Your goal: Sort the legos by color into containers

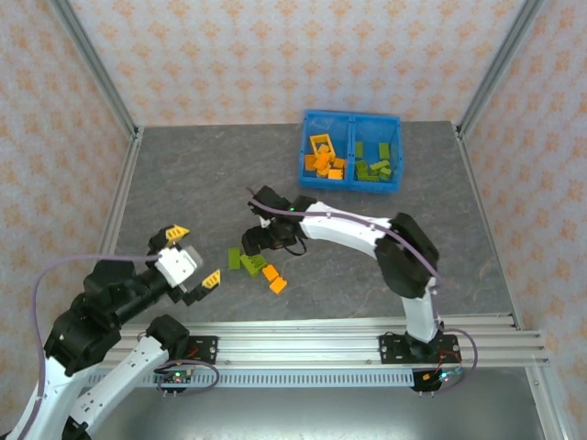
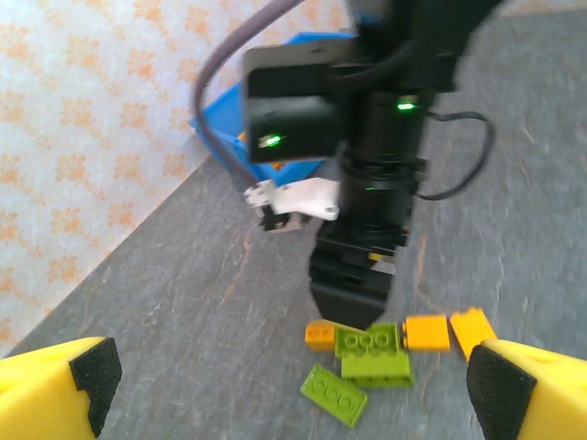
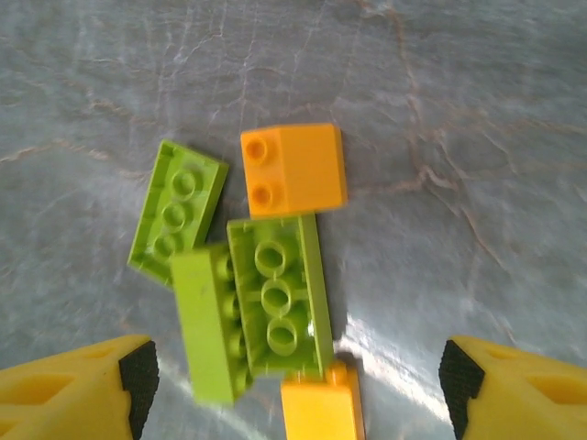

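Several loose legos lie in a cluster mid-table: green bricks and orange bricks. My right gripper hangs open just over them. In the right wrist view its fingers straddle an upturned green brick, with a second green brick against it, a flat green plate and orange bricks around; the right gripper holds nothing. My left gripper is open, left of the pile, empty. The containers are one blue bin, orange legos left, green legos right.
The right arm's dark wrist stands over the pile in the left wrist view, with the bin's corner behind. Metal frame posts and patterned walls border the grey table. The arm bases sit on a rail at the near edge.
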Tool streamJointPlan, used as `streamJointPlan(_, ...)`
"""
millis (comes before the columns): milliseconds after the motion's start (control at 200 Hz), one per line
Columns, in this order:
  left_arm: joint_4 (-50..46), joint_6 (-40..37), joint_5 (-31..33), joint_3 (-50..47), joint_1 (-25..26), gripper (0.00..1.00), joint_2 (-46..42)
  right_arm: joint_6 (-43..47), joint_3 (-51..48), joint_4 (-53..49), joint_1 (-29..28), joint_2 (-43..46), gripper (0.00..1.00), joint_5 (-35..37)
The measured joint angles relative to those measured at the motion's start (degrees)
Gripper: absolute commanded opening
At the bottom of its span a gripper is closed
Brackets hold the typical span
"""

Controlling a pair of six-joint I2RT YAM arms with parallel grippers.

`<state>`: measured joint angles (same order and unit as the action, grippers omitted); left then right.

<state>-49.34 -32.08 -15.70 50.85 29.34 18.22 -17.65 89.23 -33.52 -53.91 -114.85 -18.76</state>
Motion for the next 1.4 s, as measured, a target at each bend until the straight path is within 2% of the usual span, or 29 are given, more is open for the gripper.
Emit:
streamJointPlan(115, -5.0, -5.9, -0.6, -1.6, 0.0, 1.0, -0.4, 0.5, 4.4, -0.1, -0.4, -6.1, 0.77, 1.2)
streamJointPlan(270, -8.2, -10.8, -1.3, -3.1, 0.0, 1.0, 0.1, 0.6, 10.3, -0.3, -0.4, -12.1, 0.63, 2.0)
streamJointPlan(375, -8.4, -13.0, -1.9, -4.0, 0.0, 1.0, 0.1, 0.3, 12.0, -0.3, -0.5, -14.1, 0.49, 2.4)
streamJointPlan(631, -8.3, -15.2, -2.3, -5.8, 0.0, 1.0, 0.2, -1.4, 14.1, -1.2, -0.8, -15.4, 0.34, 5.3)
streamJointPlan(976, -2.3, -14.1, -5.0, -8.4, 0.0, 1.0, -0.2, -3.8, 14.2, -1.2, 0.5, -13.8, 0.29, 6.4)
streamJointPlan(1216, 6.3, -10.7, -7.2, -11.3, 0.0, 1.0, -0.4, -4.0, 12.9, -1.1, 4.2, -2.6, 0.28, 10.8)
streamJointPlan(1401, 9.8, -9.3, -8.3, -11.3, 0.0, 1.0, -0.3, -1.8, 13.7, -1.4, 9.9, 4.0, 0.28, 18.3)
